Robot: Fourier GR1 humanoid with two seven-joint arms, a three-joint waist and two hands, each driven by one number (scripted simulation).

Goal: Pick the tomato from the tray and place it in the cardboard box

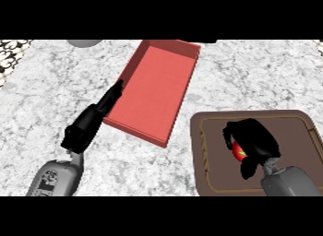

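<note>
- The right hand [254, 140] hangs over the brown tray [307, 138], its fingers curled round the tomato [240, 152].
- Only a small patch of the tomato shows, red with a green spot, on the left side of the hand; the rest is hidden under the fingers.
- Whether the tomato touches the tray floor or is lifted off it cannot be told.
- The box [154, 90], red inside and open on top, lies up and to the left of the right hand, on the marble counter [260, 73].
- The left hand [89, 122] stretches with straight fingers; its fingertips [116, 87] reach the box's left wall.
- A grey round thing [86, 42] shows above the left hand, at the far edge.
</note>
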